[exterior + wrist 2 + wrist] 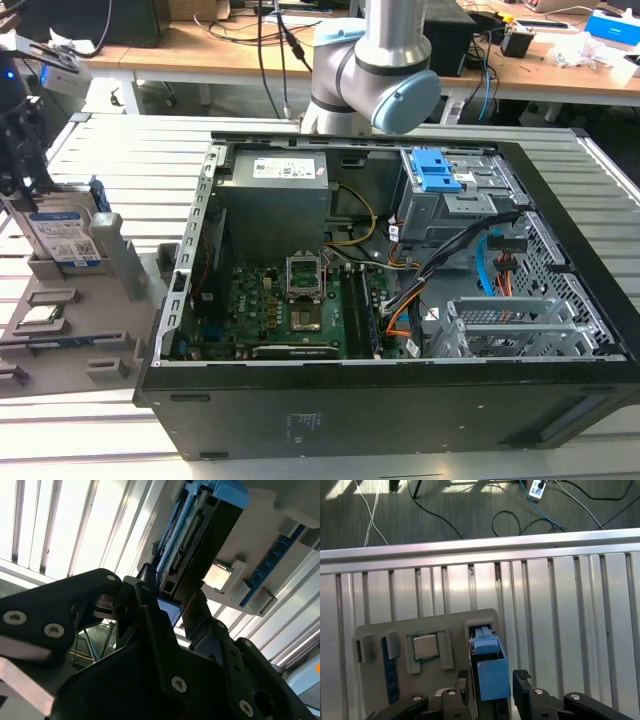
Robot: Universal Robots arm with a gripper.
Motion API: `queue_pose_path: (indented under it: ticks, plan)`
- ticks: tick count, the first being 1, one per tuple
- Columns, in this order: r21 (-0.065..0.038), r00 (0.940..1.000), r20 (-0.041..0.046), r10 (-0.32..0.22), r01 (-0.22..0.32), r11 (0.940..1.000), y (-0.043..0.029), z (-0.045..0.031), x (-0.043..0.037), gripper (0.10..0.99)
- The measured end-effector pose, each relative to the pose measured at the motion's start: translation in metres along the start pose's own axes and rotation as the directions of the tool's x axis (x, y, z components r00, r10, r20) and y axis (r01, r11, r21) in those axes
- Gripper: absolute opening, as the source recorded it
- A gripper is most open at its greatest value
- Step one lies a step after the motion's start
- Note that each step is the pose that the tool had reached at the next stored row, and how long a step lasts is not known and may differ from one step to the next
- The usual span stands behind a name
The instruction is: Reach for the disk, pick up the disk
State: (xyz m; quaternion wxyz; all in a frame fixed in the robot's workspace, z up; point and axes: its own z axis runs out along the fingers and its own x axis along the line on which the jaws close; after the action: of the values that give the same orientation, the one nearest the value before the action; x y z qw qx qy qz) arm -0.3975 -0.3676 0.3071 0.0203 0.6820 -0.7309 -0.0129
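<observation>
The disk (pixel 65 238) stands on edge in a slot of the grey holder (pixel 110 345) at the exterior view's far left, its white-and-blue label facing out and its blue frame around it. My gripper (pixel 24 190) hangs right over it. In the first wrist view the disk's blue upper edge (pixel 491 672) lies between the two black fingers (pixel 522 681), one on each side with a thin gap showing, so the gripper (pixel 491 680) is open. The second wrist view shows the disk's connector edge (pixel 192 545) just past the gripper (pixel 172 602).
The holder also carries a square processor chip (pixel 426 646) and a blue memory stick (pixel 390 672). An open black computer case (pixel 380 400) takes up the middle of the slatted metal table (pixel 570 630), with a grey power supply (pixel 275 205) and blue drive-cage latches (pixel 435 170) inside.
</observation>
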Motion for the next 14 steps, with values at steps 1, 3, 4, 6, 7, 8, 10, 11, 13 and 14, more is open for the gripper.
queue_pose_path:
  ticks: [1, 3, 4, 6, 7, 8, 10, 11, 13, 14]
  plan:
    - [0.000, 1.0000, 0.0000, -0.001, 0.001, 1.0000, -0.0002, 0.0036, -0.0001, 0.482]
    - [0.000, 1.0000, -0.0001, -0.002, 0.002, 1.0000, -0.0004, 0.0089, -0.0001, 0.482]
    - [0.000, 1.0000, -0.0001, -0.003, 0.003, 1.0000, -0.0005, 0.0108, -0.0001, 0.482]
    - [0.000, 1.0000, -0.0003, -0.003, 0.003, 1.0000, -0.0006, 0.0127, -0.0002, 0.482]
    - [0.000, 1.0000, -0.0003, -0.004, 0.004, 1.0000, -0.0006, 0.0128, -0.0002, 0.482]
    - [0.000, 1.0000, -0.0002, -0.003, 0.003, 1.0000, -0.0006, 0.0128, -0.0002, 0.482]
    - [0.000, 1.0000, -0.0002, -0.004, 0.004, 1.0000, -0.0006, 0.0129, -0.0002, 0.482]
    - [0.000, 1.0000, -0.0002, -0.003, 0.003, 1.0000, -0.0006, 0.0129, -0.0002, 0.482]
    - [0.000, 1.0000, -0.0002, -0.004, 0.004, 1.0000, -0.0006, 0.0129, -0.0002, 0.400]
    - [0.000, 1.0000, -0.0003, -0.004, 0.004, 1.0000, -0.0006, 0.0129, -0.0002, 0.369]
